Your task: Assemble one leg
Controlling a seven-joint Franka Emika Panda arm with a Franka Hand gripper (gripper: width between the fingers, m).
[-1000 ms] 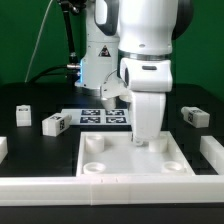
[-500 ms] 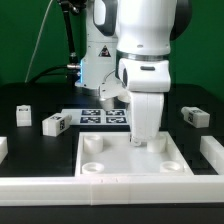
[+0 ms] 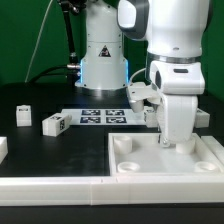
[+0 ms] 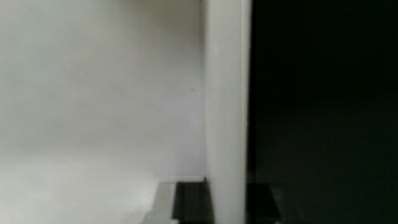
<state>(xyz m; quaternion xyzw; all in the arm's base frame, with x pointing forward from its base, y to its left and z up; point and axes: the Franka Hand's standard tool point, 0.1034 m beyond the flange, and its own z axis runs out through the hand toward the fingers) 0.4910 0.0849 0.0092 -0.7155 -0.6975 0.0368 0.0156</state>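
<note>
Two legs, small white blocks with marker tags, lie on the black table at the exterior view's left: one (image 3: 23,115) farther back, one (image 3: 55,124) nearer the marker board. My gripper (image 3: 165,144) points straight down at the back rim of the large white square piece (image 3: 145,172), which lies at the exterior view's right. In the wrist view the white rim (image 4: 228,100) runs between my dark fingers (image 4: 189,205), so the gripper (image 4: 228,188) is shut on that rim. No leg is in the gripper.
The marker board (image 3: 103,116) lies behind the middle of the table. A white rail (image 3: 60,185) runs along the front edge. A white block (image 3: 3,148) shows at the far left edge. The robot base (image 3: 100,60) stands at the back.
My arm has moved toward the exterior view's right, and the large white square piece has slid right with it. The two legs on the left have not moved.
</note>
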